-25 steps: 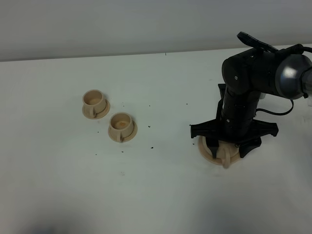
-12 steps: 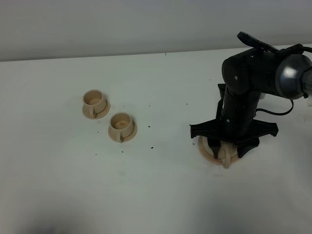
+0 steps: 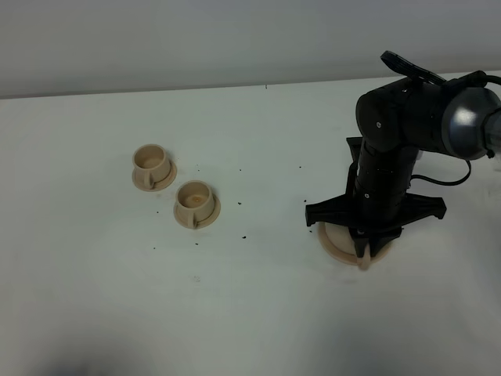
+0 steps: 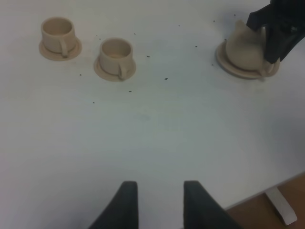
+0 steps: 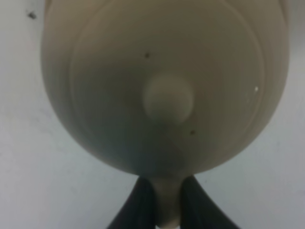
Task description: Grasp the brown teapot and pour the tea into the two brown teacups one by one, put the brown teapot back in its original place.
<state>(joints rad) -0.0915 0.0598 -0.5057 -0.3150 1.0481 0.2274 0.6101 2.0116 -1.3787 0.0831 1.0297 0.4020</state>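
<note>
Teapot (image 5: pixel 167 95) handle is pinched by the right end effector (image 5: pixel 167 195), body straight below; nearer cup (image 3: pixel 196 202) is seen well to its left.

Brown teapot (image 4: pixel 242 47): squat, pale beige, knobbed lid on; upright on wide saucer (image 4: pixel 233 71), at 3 o'clock of the cups.
Far teacup (image 3: pixel 150 159), near teacup (image 3: pixel 194 196): matching beige, upright, each on a small saucer (image 4: pixel 74 49); far one at 10 o'clock of near one.
</note>
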